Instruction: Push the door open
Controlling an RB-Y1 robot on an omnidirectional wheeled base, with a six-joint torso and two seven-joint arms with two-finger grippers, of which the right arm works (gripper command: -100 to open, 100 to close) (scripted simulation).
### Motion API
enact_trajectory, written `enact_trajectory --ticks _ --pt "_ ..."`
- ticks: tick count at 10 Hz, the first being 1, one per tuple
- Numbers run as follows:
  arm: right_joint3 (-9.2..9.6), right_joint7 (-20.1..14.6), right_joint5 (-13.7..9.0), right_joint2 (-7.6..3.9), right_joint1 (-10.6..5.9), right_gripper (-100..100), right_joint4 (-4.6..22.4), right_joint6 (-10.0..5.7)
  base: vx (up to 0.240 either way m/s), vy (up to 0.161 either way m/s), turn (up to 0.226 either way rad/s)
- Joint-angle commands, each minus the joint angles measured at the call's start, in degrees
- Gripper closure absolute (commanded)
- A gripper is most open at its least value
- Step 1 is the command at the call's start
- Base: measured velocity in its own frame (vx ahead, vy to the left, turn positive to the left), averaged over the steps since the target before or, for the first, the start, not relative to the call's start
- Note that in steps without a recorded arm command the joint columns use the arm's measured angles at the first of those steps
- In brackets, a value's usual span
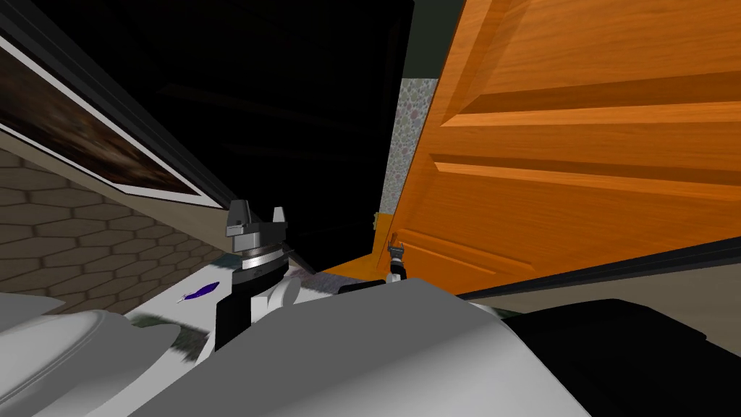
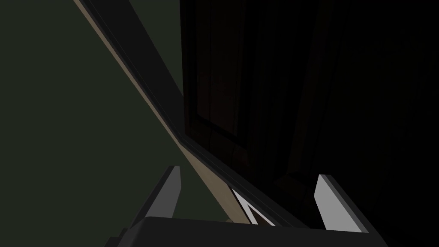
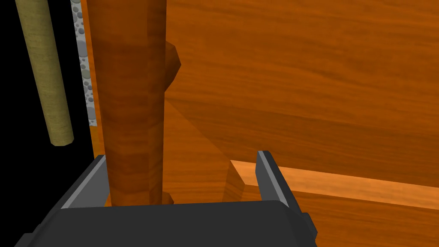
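The orange panelled wooden door [image 1: 579, 145], ajar at upper right of the head view, lies straight ahead of the right end effector [image 3: 182, 156], spread wide astride its brown bar handle [image 3: 133, 107]; the left end effector [image 1: 258, 210], equally wide, stands farther off.

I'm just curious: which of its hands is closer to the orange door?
Right. The right gripper is at the door, handle between its open fingers; the left gripper stands apart, before a black area.
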Motion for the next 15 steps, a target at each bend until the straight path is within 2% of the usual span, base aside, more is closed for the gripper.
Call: enact_trajectory --ticks 1,5,6,9,15 --pt "-1.81 0.0 -0.7 -1.53 0.97 100 0.4 -0.72 -0.003 -0.001 0.021" --pt "-1.81 0.0 -0.7 -1.53 0.97 100 0.4 -0.72 -0.001 0.0 -0.004" --pt "-1.61 -0.9 -0.7 -0.87 -2.0 100 3.5 -2.08 0.029 -0.045 0.208" --pt "-2.16 -0.8 -1.0 -1.02 -2.3 100 4.0 -2.46 0.015 -0.046 0.078" --pt "-2.88 -0.7 -1.3 -1.2 -2.69 100 4.7 -2.97 0.003 -0.007 0.007"
